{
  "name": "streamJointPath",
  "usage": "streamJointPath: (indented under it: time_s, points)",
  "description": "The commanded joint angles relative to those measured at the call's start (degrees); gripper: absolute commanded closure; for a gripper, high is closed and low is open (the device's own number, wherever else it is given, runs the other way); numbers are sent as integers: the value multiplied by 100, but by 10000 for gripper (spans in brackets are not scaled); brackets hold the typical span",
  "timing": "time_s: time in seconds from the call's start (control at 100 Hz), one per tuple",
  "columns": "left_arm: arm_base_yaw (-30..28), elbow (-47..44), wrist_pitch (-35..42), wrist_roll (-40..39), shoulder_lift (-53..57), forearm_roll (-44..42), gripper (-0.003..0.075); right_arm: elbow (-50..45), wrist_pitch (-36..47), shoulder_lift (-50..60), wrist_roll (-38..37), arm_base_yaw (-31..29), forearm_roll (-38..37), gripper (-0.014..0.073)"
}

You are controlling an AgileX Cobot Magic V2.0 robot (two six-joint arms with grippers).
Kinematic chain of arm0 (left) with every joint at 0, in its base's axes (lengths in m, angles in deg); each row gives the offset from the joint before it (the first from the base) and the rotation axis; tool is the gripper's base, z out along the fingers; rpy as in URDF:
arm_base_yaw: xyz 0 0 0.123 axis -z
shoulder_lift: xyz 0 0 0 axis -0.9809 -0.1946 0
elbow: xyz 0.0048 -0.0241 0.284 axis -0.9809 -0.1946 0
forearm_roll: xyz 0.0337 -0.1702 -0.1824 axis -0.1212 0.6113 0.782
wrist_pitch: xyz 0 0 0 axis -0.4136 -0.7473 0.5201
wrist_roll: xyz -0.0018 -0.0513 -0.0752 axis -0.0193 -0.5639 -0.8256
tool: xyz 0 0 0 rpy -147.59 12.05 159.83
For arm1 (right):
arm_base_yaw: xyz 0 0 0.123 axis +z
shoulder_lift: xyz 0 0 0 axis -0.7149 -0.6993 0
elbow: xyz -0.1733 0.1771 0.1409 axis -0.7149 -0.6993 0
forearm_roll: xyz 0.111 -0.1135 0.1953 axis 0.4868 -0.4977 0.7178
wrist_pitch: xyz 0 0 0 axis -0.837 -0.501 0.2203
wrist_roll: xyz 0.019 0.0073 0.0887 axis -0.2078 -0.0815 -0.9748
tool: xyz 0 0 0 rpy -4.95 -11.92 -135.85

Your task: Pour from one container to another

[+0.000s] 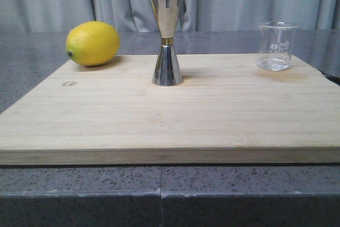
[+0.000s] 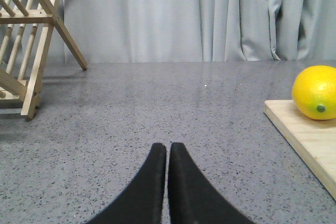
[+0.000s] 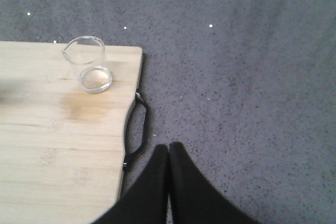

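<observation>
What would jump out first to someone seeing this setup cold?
The tall steel jigger standing upright mid-board, with the bright yellow lemon at the board's far left corner. The small glass beaker sits at the far right corner, and both hands, left hand and right hand, are shut and off the board.

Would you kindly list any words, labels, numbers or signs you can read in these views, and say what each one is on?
No text can be read in any view.
Glass beaker: white printed measuring marks and a small emblem, too small and blurred to read.
Wooden board: a small hexagonal mark stamped near its left edge, too faint to read.
Steel jigger, lemon: no markings visible.
</observation>
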Motion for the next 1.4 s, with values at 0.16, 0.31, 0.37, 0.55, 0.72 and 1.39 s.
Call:
streamJointPath:
  time_s: [0.16,0.31,0.37,0.55,0.72,1.39]
  points:
    - [-13,-167,435,-10,130,57,739,-170,630,558,40,-345,-70,666]
    - [-13,-167,435,-10,130,57,739,-1068,1759,1319,40,-832,420,666]
    - [-13,-167,435,-10,130,57,739,-1581,2405,1630,40,-939,670,666]
    - [-13,-167,435,-10,130,57,739,-3087,3748,2439,40,-1085,851,666]
    - [-13,-167,435,-10,130,57,739,-4186,4686,3051,40,-1089,851,666]
    - [-13,-167,435,-10,130,57,739,-4659,5067,3265,86,-1089,200,666]
